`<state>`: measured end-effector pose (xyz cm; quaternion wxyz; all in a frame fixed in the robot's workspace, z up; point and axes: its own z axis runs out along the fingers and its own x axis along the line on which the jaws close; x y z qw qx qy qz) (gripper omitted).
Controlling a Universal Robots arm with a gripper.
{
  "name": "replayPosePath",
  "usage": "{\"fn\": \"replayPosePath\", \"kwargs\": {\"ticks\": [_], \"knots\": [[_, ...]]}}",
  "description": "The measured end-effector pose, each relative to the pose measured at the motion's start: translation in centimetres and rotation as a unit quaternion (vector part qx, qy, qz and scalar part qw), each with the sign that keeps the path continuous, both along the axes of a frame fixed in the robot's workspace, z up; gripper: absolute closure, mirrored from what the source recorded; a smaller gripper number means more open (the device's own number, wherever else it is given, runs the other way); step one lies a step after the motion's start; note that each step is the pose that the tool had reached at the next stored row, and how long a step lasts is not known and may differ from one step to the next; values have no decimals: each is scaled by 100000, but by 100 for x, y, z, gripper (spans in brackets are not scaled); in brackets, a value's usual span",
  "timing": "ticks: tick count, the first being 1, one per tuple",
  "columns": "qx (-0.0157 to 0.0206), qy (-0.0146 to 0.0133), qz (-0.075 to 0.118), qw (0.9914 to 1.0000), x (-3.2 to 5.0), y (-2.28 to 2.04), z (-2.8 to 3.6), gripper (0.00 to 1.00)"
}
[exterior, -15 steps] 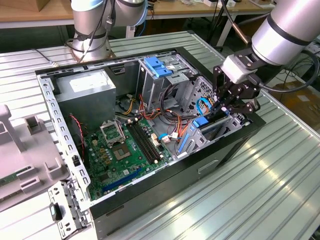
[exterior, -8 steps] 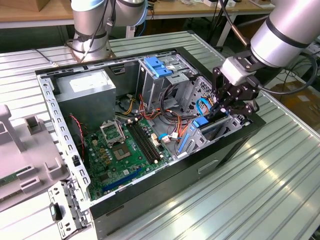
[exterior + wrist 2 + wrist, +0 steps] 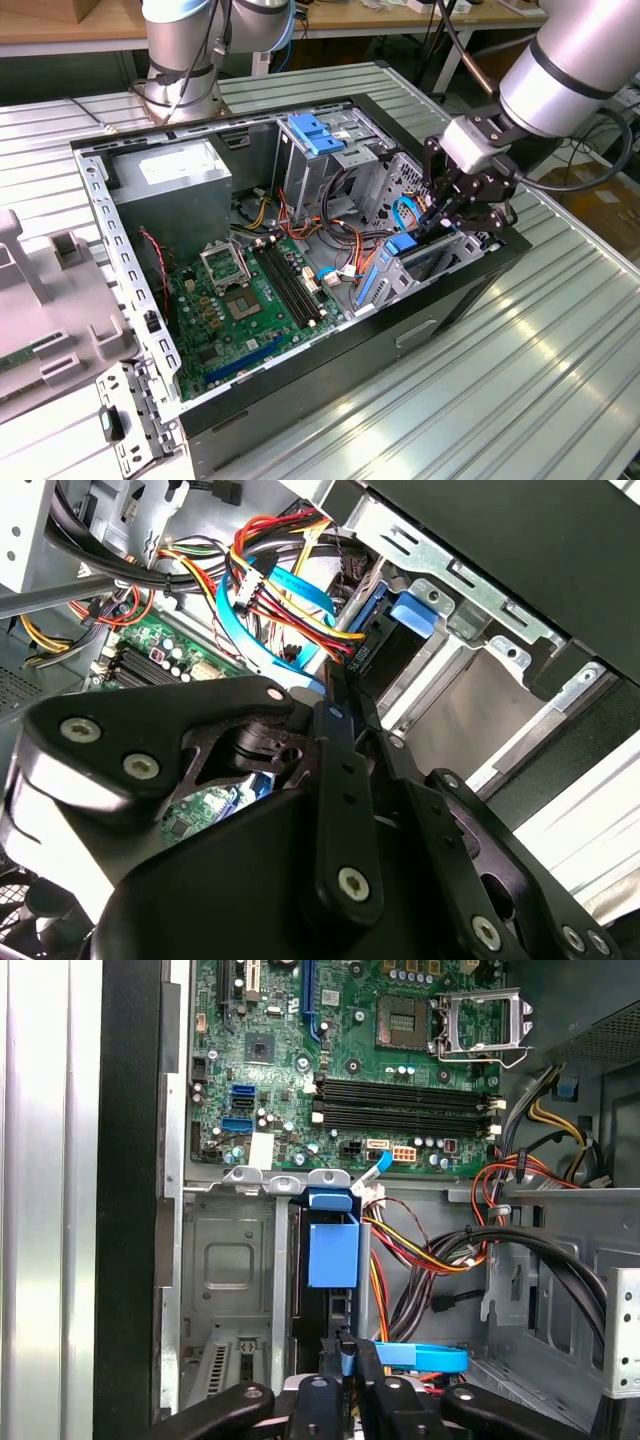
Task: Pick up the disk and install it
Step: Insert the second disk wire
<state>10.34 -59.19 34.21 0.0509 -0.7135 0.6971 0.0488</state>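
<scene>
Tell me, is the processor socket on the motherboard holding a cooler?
No, in the first wrist view the processor socket on the motherboard is bare, with only its metal frame.

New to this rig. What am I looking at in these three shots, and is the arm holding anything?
The machine is a robot arm whose black gripper reaches into an open computer case lying on a ribbed metal table. The exterior view comes from a camera off the arm. Both wrist views come from cameras riding near the gripper, looking past its fingers. Inside the case are a green motherboard, a grey power supply and coloured cables. The gripper is shut on the disk, a dark drive in a blue carrier, standing on edge in the metal drive bay.
</scene>
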Motion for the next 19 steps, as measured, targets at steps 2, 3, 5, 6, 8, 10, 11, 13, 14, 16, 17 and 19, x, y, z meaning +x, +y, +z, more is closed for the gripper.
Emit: {"fn": "replayPosePath", "kwargs": {"ticks": [2, 3, 5, 6, 8, 10, 11, 13, 14, 16, 17, 19], "knots": [[-9, 0, 1, 100000, 0, 0, 1, 70], [-17, 1, 0, 100000, 0, 0, 3, 70], [-7, 0, 0, 100000, 0, 0, 46, 70], [35, -1, -2, 100000, 0, 0, 77, 70], [129, 0, -1, 100000, 0, 0, 131, 70], [284, 1, -3, 100000, 0, -1, 166, 70], [370, -1, -2, 99999, 0, 1, 176, 70], [563, 0, 0, 99998, 0, 16, 178, 71], [719, 2, 1, 99997, 0, 20, 179, 71], [1082, 9, 3, 99994, 0, 27, 174, 85], [1234, 57, -6, 99992, -1, 28, 161, 85], [1309, 157, -3, 99991, 0, 28, 136, 89]]}}
